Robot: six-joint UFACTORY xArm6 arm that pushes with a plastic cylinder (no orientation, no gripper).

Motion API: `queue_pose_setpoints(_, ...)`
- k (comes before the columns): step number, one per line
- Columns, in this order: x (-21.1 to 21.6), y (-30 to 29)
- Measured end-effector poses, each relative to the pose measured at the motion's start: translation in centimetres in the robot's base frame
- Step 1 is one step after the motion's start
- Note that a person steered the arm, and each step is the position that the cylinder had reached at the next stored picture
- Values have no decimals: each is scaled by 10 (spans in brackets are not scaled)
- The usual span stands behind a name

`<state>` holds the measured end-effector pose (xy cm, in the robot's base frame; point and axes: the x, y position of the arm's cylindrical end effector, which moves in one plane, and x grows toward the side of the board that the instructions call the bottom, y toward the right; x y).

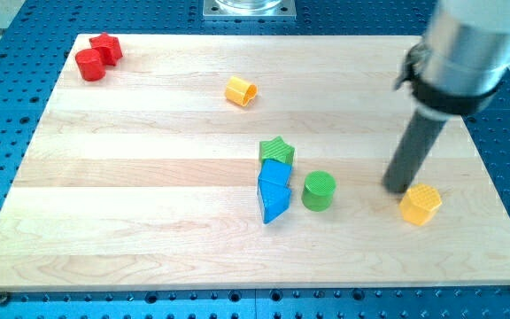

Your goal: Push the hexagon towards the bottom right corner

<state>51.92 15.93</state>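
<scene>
The yellow hexagon [421, 204] sits on the wooden desk [149, 221] in its right half, nearer the bottom right corner than any other block but short of it. The arm's rod comes down from the top right w/ no end effector to open or close, just the dark rod; my tip [398, 188] rests on the desk just at the hexagon's upper-left side, touching or nearly so, can't tell which.

Mid-desk, a bit right of centre, there's a cluster: green star [277, 150] on top, a blue cube-ish block [274, 173] right under it and touching, then a blue triangular block [274, 203] below that, pointing toward the bottom edge. A green cylinder [319, 190] stands just beside the blue pair, on the side toward my tip, w/ a clear gap between it and the rod.

Near the top edge, approx. middle, a small yellow cylinder-like block [241, 91] lies on its side, alone. In the top left corner, a red star [106, 47] and a red cylinder [89, 65] are touching each other.
</scene>
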Motion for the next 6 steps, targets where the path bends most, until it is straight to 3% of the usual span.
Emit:
queue_pose_setpoints(1, 21, 16)
queue_pose_setpoints(4, 5, 54)
queue_pose_setpoints(6, 10, 25)
